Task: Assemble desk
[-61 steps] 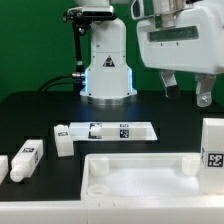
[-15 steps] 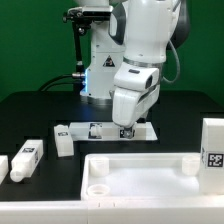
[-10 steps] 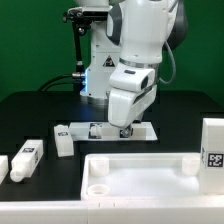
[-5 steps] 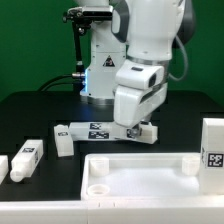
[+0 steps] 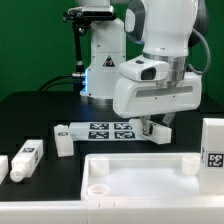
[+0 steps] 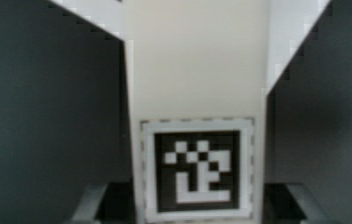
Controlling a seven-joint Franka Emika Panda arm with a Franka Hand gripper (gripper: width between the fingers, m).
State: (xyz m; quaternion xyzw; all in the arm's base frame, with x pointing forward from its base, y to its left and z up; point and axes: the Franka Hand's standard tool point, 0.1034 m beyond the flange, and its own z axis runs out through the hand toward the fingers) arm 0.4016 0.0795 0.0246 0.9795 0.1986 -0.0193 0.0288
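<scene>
Hovers with the claw (image 5: pixel 150 127) low over the counter (image 5: pixel 40 105), a tagged leg (image 6: pixel 194 110) right at it, clamped between the fingers. Has the marker board (image 5: pixel 90 130) just beside the claw, the tabletop panel (image 5: pixel 140 160) near.

One arm (image 5: pixel 165 35) in glossy white rounded shells with dark grey seams at the joints. It ends in a boxy white housing (image 5: pixel 155 92) above a gripper (image 5: pixel 157 126) with dark fingers (image 5: pixel 148 125). One white tapered base (image 5: pixel 108 50) with a blue light (image 5: pixel 101 70) and black cables (image 5: pixel 76 50) alongside.
</scene>
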